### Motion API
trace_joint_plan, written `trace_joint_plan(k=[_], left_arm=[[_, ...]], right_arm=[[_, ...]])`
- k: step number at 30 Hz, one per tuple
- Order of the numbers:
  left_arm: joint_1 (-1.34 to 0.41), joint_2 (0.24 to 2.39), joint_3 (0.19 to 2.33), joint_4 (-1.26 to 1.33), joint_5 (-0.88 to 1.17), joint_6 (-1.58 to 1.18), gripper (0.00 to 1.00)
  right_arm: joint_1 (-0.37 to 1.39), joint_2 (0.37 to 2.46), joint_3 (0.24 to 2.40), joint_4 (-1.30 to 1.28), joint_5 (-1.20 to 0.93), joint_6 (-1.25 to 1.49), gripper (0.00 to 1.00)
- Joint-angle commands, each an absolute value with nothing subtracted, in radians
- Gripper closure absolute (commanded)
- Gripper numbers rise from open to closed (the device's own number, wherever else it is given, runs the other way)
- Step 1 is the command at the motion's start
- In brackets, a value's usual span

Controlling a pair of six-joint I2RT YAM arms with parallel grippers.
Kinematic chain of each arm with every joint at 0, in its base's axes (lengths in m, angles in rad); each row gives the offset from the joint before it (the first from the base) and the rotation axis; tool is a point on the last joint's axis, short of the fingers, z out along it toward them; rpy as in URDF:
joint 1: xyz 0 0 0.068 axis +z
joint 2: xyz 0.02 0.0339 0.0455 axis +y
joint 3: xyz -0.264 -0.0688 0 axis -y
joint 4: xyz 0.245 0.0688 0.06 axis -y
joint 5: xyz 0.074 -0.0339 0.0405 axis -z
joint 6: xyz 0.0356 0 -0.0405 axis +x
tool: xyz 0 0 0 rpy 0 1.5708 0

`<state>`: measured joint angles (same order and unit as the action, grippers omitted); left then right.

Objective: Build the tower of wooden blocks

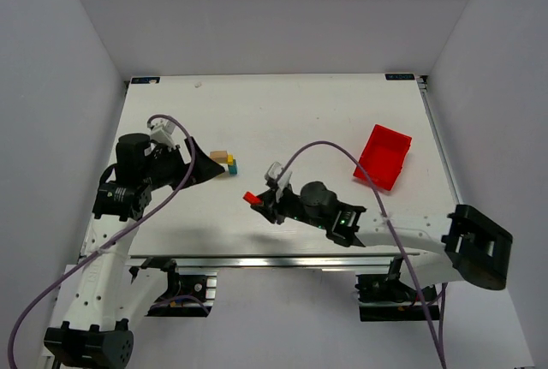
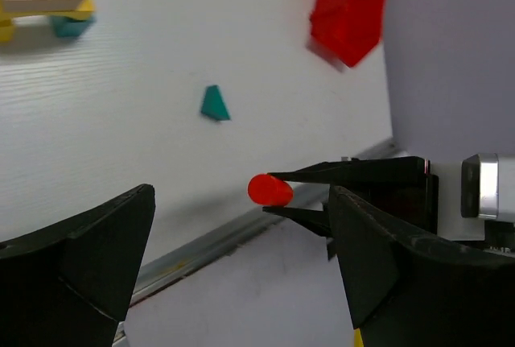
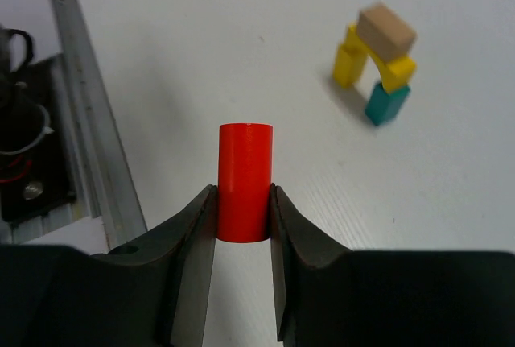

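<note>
Right claw (image 3: 243, 196) is clamped on the red cylinder (image 3: 244, 178), held well apart from the part-built tower (image 3: 378, 61); carrying is judged in hand, handover to the left claw being required next. Near the tower, the left claw (image 1: 205, 169) is spread.

1. The tower (image 1: 226, 162) stands on the table (image 1: 300, 104), left of centre.
2. The right gripper (image 3: 243, 192) holds the cylinder (image 3: 245, 178) before the tower, to its right.
3. The triangle (image 2: 214, 103) lies between tower and bin (image 1: 384, 157).
4. The bin lies far right.
</note>
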<state>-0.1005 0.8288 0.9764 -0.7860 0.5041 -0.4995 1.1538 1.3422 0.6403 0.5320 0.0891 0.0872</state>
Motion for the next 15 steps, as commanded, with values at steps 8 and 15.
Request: trace_joint_plan(k=[8,15], left_arm=[[-0.107,0.853,0.946,-0.575,1.034,-0.479,0.02],[-0.107,0.882,0.946,-0.589,1.08,-0.448,0.2]], right_arm=[[1.132,1.232,0.64,0.8,-0.222,-0.239,1.0],[1.105,1.273,0.706,0.856,-0.255,-0.27,1.0]])
